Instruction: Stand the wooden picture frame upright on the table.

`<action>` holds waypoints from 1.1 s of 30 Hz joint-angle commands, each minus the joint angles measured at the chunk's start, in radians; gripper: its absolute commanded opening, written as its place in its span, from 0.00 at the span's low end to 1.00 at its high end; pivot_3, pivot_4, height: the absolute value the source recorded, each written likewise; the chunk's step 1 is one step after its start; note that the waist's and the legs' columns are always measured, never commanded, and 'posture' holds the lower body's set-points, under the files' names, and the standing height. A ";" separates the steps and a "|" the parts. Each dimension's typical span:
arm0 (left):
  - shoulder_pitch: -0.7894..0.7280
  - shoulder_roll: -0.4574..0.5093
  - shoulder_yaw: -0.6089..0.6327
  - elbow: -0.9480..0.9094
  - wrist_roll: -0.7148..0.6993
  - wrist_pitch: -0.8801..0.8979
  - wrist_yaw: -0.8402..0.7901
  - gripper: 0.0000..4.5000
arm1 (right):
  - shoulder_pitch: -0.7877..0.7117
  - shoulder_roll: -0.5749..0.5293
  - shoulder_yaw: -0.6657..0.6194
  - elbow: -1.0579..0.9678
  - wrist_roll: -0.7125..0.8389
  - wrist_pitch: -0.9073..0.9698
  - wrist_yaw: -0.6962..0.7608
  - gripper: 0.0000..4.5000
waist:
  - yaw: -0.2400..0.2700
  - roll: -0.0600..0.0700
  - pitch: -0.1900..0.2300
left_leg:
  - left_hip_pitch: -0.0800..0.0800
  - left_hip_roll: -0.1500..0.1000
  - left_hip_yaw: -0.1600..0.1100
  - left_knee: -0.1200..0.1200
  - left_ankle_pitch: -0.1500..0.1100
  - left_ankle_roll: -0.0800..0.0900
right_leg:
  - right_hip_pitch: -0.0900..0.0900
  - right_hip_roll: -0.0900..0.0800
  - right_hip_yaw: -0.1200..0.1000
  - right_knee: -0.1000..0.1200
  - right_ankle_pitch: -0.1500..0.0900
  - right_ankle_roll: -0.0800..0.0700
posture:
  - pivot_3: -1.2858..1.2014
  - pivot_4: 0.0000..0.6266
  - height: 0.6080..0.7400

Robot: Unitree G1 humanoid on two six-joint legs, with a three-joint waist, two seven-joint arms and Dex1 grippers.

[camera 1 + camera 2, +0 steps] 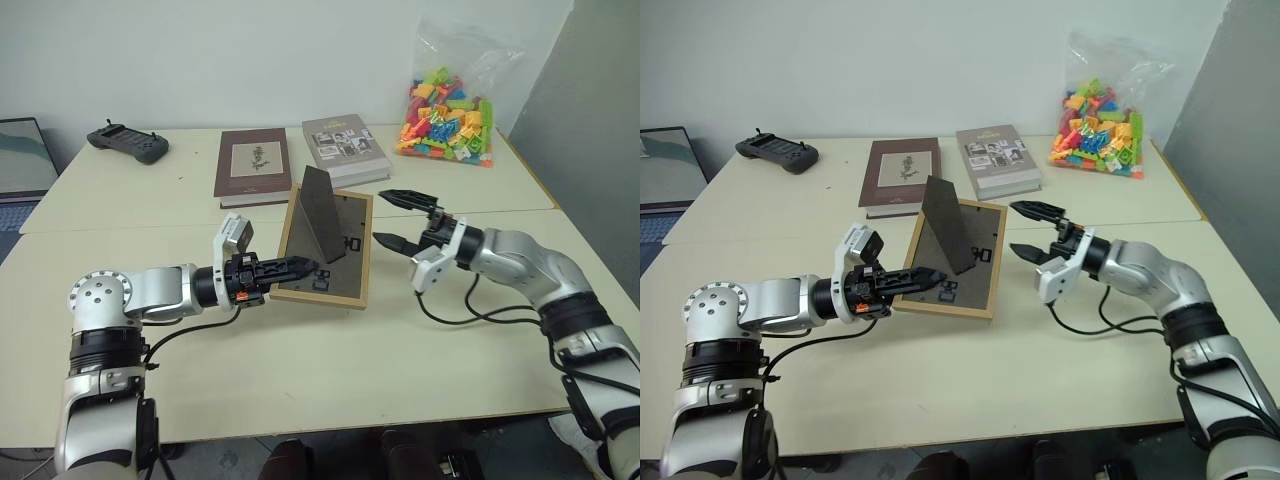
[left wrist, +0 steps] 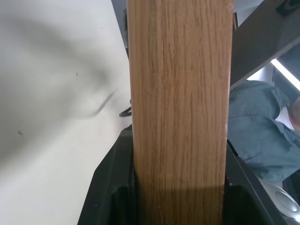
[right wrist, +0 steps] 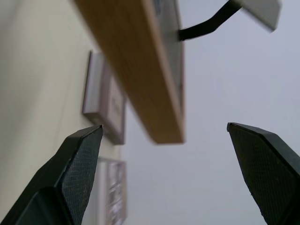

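No words readable on the books. Wooden picture frame (image 1: 322,262) is held in the air over mid table (image 1: 330,370), back toward me, stand sticking up. Left gripper (image 1: 300,268) pinches its 9 o'clock edge. Right gripper (image 1: 392,219) spread wide at 3 o'clock, not touching. Bare table at 6 o'clock.

Far side of the tabletop: maroon hardcover book (image 1: 255,166) lying flat, with a grey book with photos on its cover (image 1: 345,149) just beside it, to its right. Clear plastic bag of coloured toy bricks (image 1: 447,122) sits at the far right corner, well apart from a black handheld controller (image 1: 127,141) at the far left. Laptop (image 1: 22,170) stands open at the left margin, off the table's left end; a person in a blue-grey shirt (image 2: 258,131) is in the left wrist view.
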 commanded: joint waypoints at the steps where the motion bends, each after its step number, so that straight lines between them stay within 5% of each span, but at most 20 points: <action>1: 0.001 0.015 -0.021 -0.066 -0.080 -0.053 -0.002 0.29 | -0.065 0.028 0.048 0.031 -0.072 -0.048 -0.135 1.00 | 0.004 0.000 0.000 | 0.000 0.000 0.000 0.000 0.000 0.000 | 0.000 0.000 0.000 0.000 0.000 0.000 | 0.52 0.24 1.00; 5: 0.020 0.019 -0.042 -0.103 -0.080 -0.075 -0.014 0.29 | -0.100 0.027 0.088 0.066 -0.099 -0.080 -0.188 0.86 | 0.008 -0.001 0.000 | 0.000 -0.002 0.000 0.000 0.000 0.000 | 0.001 -0.001 -0.001 0.000 0.000 0.000 | 0.52 0.24 1.00; 14: 0.064 0.024 -0.068 -0.159 -0.080 -0.115 -0.020 0.29 | -0.114 0.016 0.121 0.084 -0.112 -0.095 -0.244 0.38 | 0.000 -0.001 0.000 | 0.000 -0.001 0.000 0.000 0.000 0.000 | 0.001 0.000 0.000 0.000 0.000 0.000 | 0.52 0.24 1.00; 16: 0.074 0.026 -0.069 -0.187 -0.080 -0.138 -0.011 0.45 | -0.115 0.011 0.119 0.090 -0.095 -0.103 -0.239 0.33 | 0.000 -0.001 0.000 | 0.000 -0.001 0.000 0.000 0.000 0.000 | 0.001 0.000 0.000 0.000 0.000 0.000 | 0.52 0.24 1.00; 23: 0.056 0.050 -0.043 -0.181 -0.080 -0.237 0.058 0.77 | -0.109 -0.002 0.120 0.127 -0.007 -0.130 -0.175 0.29 | 0.002 -0.001 0.000 | 0.000 -0.001 0.000 0.000 0.000 0.000 | 0.002 0.000 0.000 0.000 0.000 0.000 | 0.52 0.24 1.00; 28: 0.030 0.173 0.030 -0.294 0.125 -0.305 0.016 0.98 | -0.035 -0.004 0.116 0.210 0.460 -0.058 0.213 0.29 | 0.000 -0.003 0.002 | 0.000 0.000 0.000 0.000 0.000 0.001 | 0.002 0.000 -0.001 -0.001 0.000 0.000 | 0.52 0.24 1.00; 31: 0.109 0.218 0.059 -0.492 0.309 -0.377 -0.001 1.00 | 0.056 0.049 0.041 0.044 0.928 0.395 0.625 0.29 | -0.001 -0.003 0.002 | 0.001 0.000 0.000 0.000 0.000 0.001 | 0.004 -0.001 -0.001 -0.003 0.000 0.000 | 0.52 0.24 1.00; 33: 0.166 0.225 0.049 -0.630 0.425 -0.425 -0.003 1.00 | 0.078 0.085 -0.015 -0.064 1.134 0.711 0.761 0.29 | 0.001 -0.002 0.002 | 0.001 0.001 -0.001 0.000 -0.001 0.002 | 0.005 -0.001 -0.001 -0.003 0.000 0.000 | 0.52 0.24 1.00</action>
